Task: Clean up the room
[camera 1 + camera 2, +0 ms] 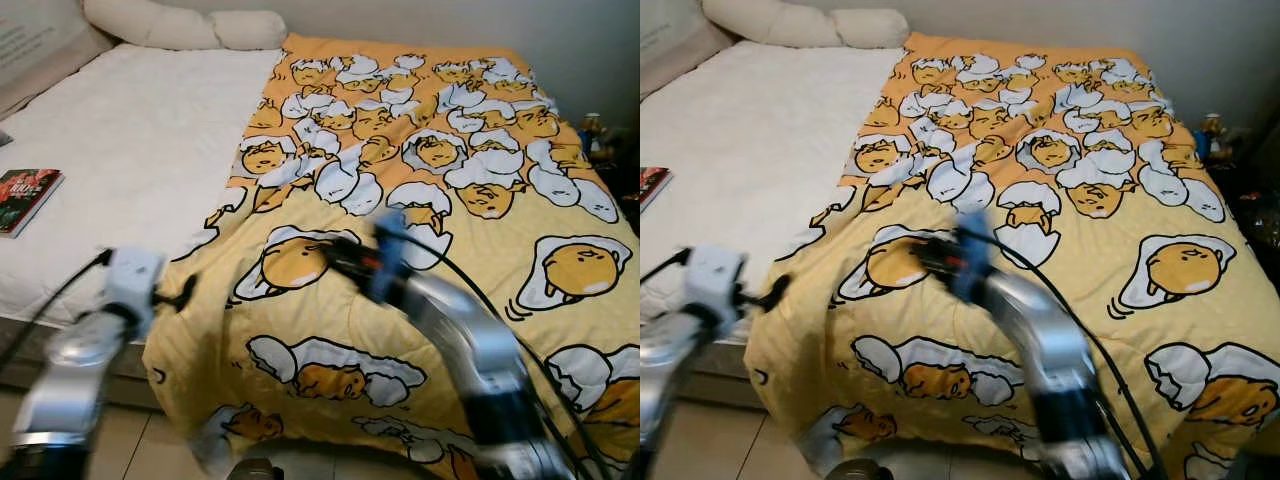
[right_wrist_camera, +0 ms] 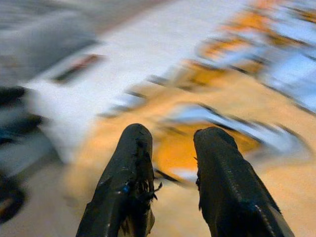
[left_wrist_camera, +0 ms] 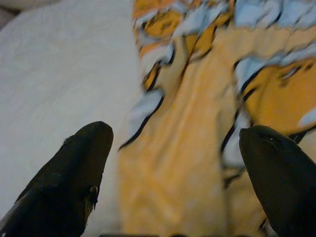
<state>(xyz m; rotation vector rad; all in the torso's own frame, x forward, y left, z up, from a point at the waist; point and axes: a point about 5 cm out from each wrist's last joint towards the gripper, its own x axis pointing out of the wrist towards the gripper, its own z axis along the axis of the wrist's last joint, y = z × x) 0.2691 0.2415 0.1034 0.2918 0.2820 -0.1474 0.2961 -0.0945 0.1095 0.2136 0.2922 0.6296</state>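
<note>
From the left eye view I see the bed (image 1: 130,150) with its white sheet bare on the left half, and the yellow blanket (image 1: 440,200) with egg cartoons covering the right half, its long axis running from near to far. Its left edge hangs down over the near corner of the bed. My left gripper (image 1: 178,296) is just beside this hanging edge, at its left. A book (image 1: 25,198) lies on the sheet at far left, and two pillows (image 1: 185,25) are at the far end.

In the right eye view, my right gripper (image 1: 925,250) is above the blanket, near the middle of its near part; this arm is blurred.

The left wrist view shows the left fingers (image 3: 74,173) spread wide, released, with the blanket edge between them, not yet clamped.

In the right wrist view the right fingers (image 2: 128,173) stand a little apart and hold nothing.

I judge the left gripper is nearer to the edge, so it should take it.
</note>
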